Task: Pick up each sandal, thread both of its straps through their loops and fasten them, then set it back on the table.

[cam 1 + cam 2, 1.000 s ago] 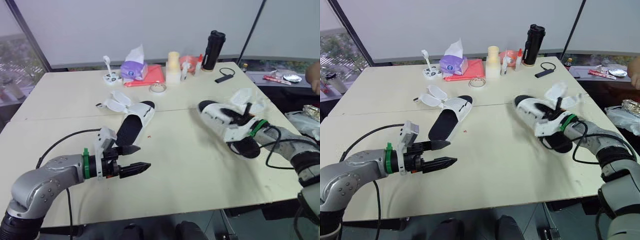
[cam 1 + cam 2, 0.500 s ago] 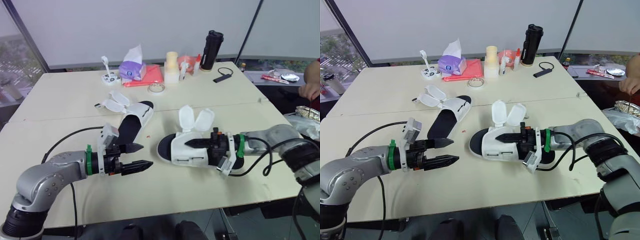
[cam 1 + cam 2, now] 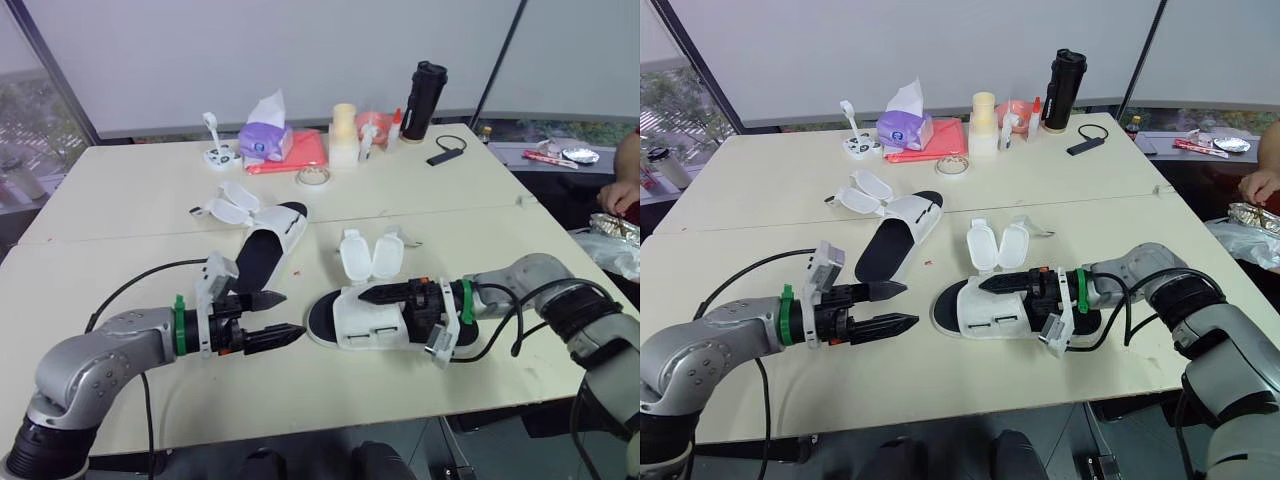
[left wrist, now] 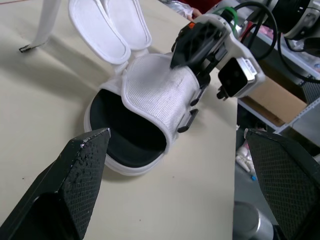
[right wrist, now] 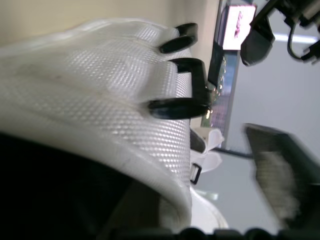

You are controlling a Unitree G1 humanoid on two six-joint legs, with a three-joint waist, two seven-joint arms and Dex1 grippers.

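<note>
The sandal (image 4: 155, 100) has a white woven-mesh cloth upper, a matt black footbed (image 4: 125, 131) and glossy black plastic loops (image 5: 181, 107), and the cream table (image 3: 400, 390) under it looks smooth and matt.

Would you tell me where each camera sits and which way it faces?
Head, left eye: forward and down over the table; left claw and right claw show.
Head, right eye: same scene.
Left wrist: along its open claw toward the sandal in the right claw.
Right wrist: close on that sandal's mesh upper; own finger beside it.
Both wrist views share the sandal.
</note>
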